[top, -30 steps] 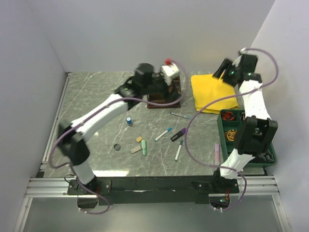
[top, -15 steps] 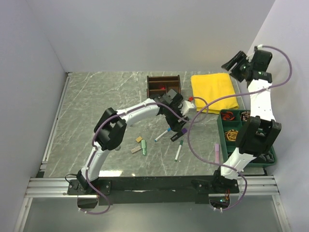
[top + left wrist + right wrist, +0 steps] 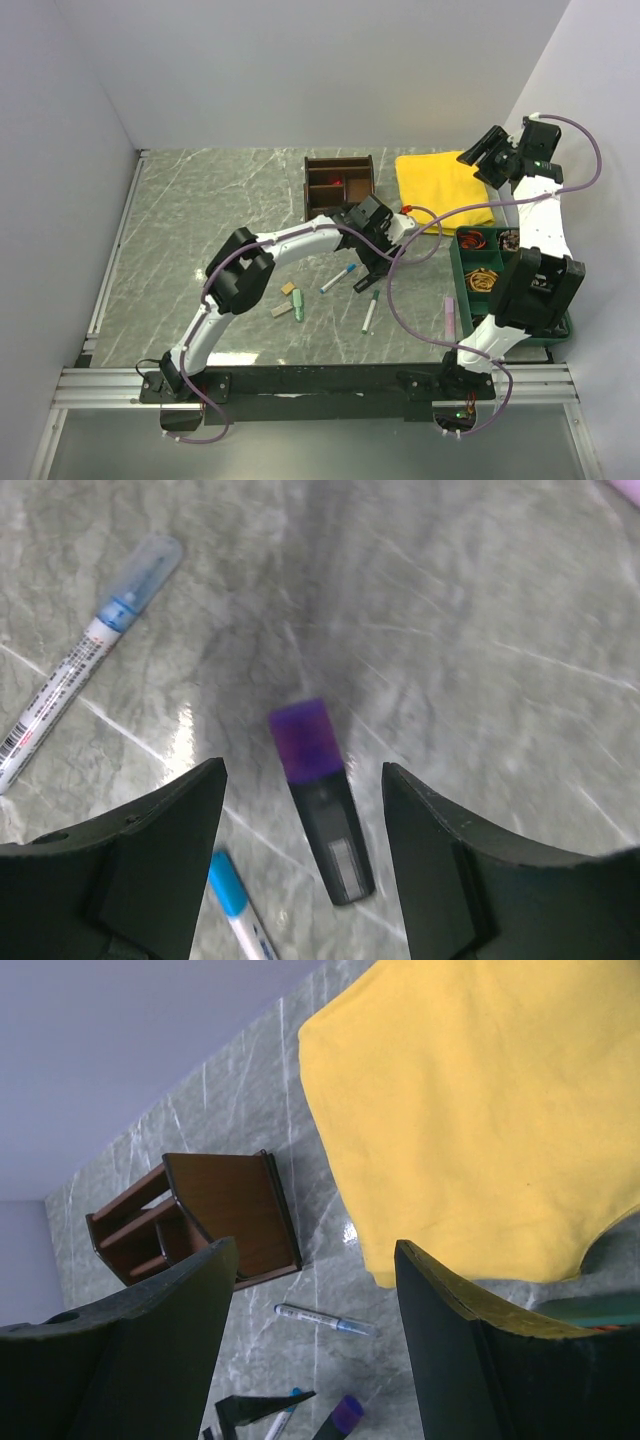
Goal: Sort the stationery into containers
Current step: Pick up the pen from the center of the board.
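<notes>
- Nearest, tan erasers, a green highlighter and a slim green-capped pen [image 3: 370, 312] lie loose on the grey marble desk [image 3: 200, 220] (unsorted).
- Left tool [image 3: 303, 775], spread, hovers over the purple-and-black marker [image 3: 322, 810].
- Farthest, right tool [image 3: 312, 1250] hangs spread and empty; the dark brown wooden organiser [image 3: 340, 160] looks nearly bare.

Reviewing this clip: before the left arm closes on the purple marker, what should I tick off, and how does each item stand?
1. Left gripper open: ok, fingers apart.
2. Purple marker between the fingers: ok, lying flat on the table.
3. Fingers low enough to grip: cannot tell, the wrist view is blurred.
4. Blue-tipped pen clear of the grasp: cannot tell, it lies close beside one finger.
5. Right gripper out of the way: ok, open and empty above the yellow cloth.
6. Wooden organiser unobstructed: ok.
</notes>
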{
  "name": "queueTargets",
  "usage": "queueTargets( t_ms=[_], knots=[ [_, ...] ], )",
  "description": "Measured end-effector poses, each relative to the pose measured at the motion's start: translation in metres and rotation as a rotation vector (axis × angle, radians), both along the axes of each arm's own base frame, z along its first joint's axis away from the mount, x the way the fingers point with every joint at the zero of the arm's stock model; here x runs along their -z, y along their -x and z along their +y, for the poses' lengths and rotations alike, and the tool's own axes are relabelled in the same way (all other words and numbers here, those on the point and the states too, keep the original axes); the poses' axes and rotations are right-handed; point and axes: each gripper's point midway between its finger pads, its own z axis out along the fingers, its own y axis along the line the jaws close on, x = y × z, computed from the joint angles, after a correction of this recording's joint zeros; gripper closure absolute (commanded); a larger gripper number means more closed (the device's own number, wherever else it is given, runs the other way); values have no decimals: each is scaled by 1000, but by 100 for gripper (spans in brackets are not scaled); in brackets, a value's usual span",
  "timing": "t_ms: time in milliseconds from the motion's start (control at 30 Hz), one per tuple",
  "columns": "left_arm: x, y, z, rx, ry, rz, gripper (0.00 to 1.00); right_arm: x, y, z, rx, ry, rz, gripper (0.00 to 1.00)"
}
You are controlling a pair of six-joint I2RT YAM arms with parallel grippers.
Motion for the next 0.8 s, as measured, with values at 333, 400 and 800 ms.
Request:
queueTargets(
  t_ms=[333, 400, 800],
  knots=[
    [11, -9, -5, -100, 0, -38, 34, 0, 0, 0, 0, -1, 0, 28],
    [14, -10, -5, -110, -6, -44, 37, 0, 0, 0, 0, -1, 0, 29],
    [38, -15, 0, -153, -47, -81, 78, -1, 0, 2, -15, -3, -3, 29]
  ],
)
